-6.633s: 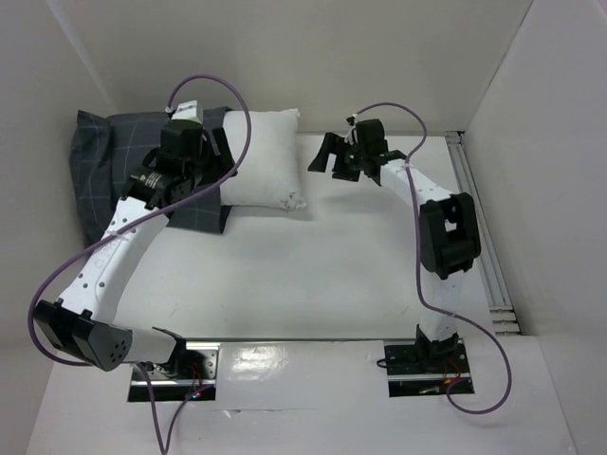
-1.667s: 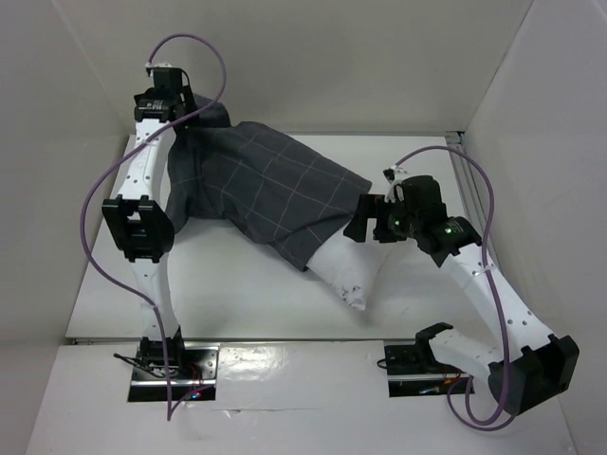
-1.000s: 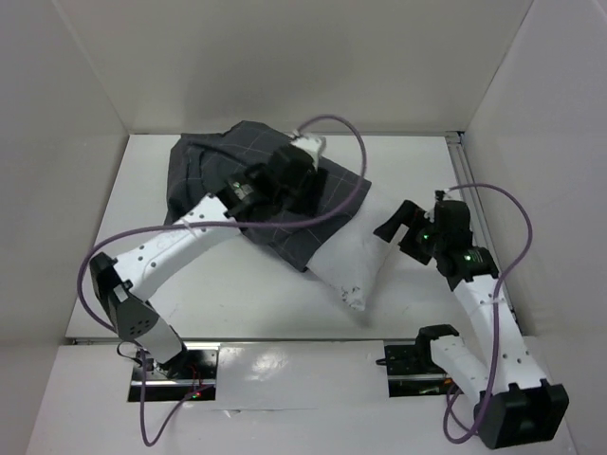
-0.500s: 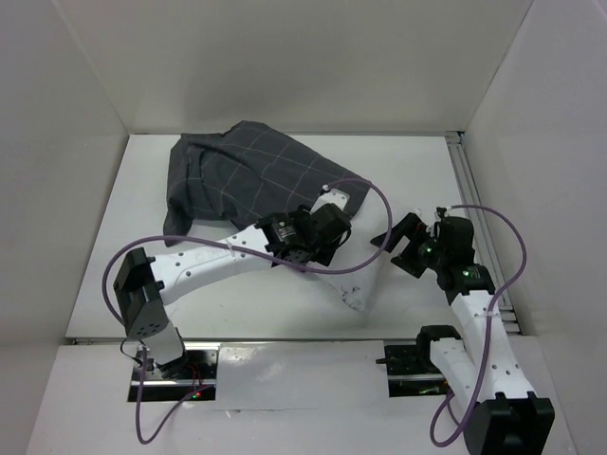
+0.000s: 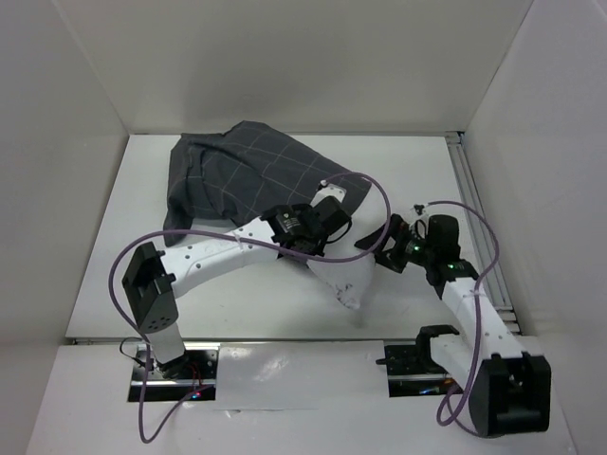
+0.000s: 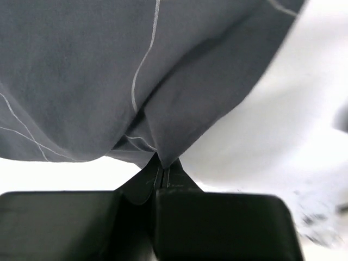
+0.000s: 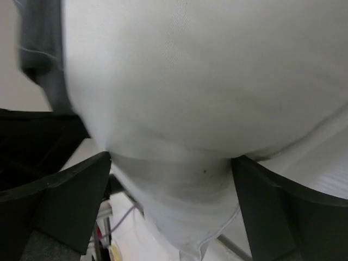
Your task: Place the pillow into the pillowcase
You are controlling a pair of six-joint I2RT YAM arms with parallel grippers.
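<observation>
The dark grey checked pillowcase (image 5: 242,175) lies crumpled at the back left, and the white pillow (image 5: 349,277) sticks out of its near-right mouth. My left gripper (image 5: 327,226) is at that mouth. In the left wrist view it (image 6: 161,167) is shut on a fold of the pillowcase (image 6: 98,81) hem, with the pillow (image 6: 283,119) to the right. My right gripper (image 5: 379,248) straddles the pillow's bare end. In the right wrist view its fingers (image 7: 70,201) stand wide, with the pillow's end between them.
White walls enclose the table on three sides. A metal rail (image 5: 479,232) runs along the right edge. The left arm (image 5: 209,256) lies across the table's middle, with purple cables looping over both arms. The pillowcase edge (image 7: 38,60) shows at the upper left of the right wrist view.
My left gripper came down from the top of the pillowcase to its mouth and shut on the hem. My right gripper moved toward the front onto the pillow's end and its jaws narrowed.
</observation>
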